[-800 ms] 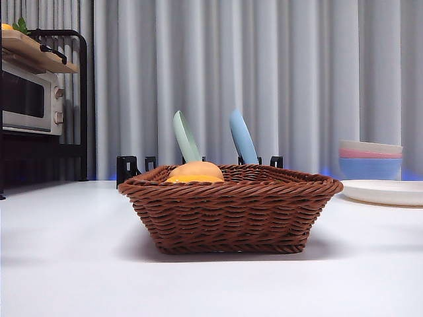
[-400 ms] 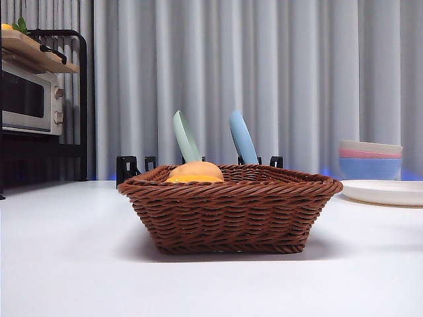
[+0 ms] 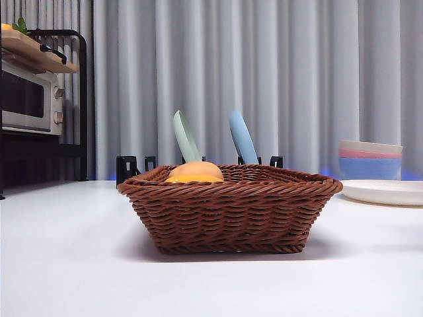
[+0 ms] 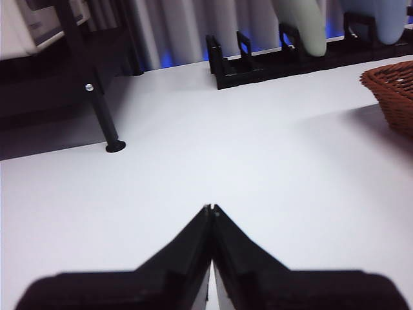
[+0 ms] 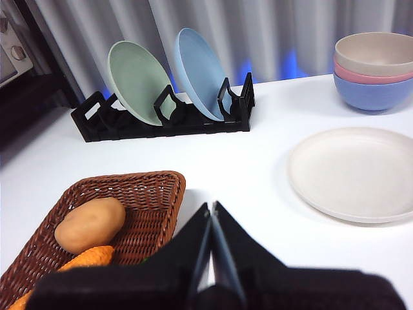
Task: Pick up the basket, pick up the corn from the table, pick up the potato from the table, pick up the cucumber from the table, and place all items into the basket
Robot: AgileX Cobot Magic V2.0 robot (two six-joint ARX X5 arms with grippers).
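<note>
Nothing has moved since the earlier front frames: I see the basket (image 3: 231, 208) sitting in the same spot on the table (image 3: 66, 264), with no arm in the front view. From my right wrist camera, the potato (image 5: 90, 224) lies inside the basket, touching the corn (image 5: 77, 261) beside it; a sliver of green at the jaw's edge may be the cucumber, but I cannot tell. My right gripper (image 5: 211, 210) hovers well above the table and back from the basket, jaws pressed together and holding nothing. My left gripper (image 4: 211, 210) is likewise closed and empty, over bare table well apart from the basket. Behind stands the dish rack (image 5: 161, 116).
</note>
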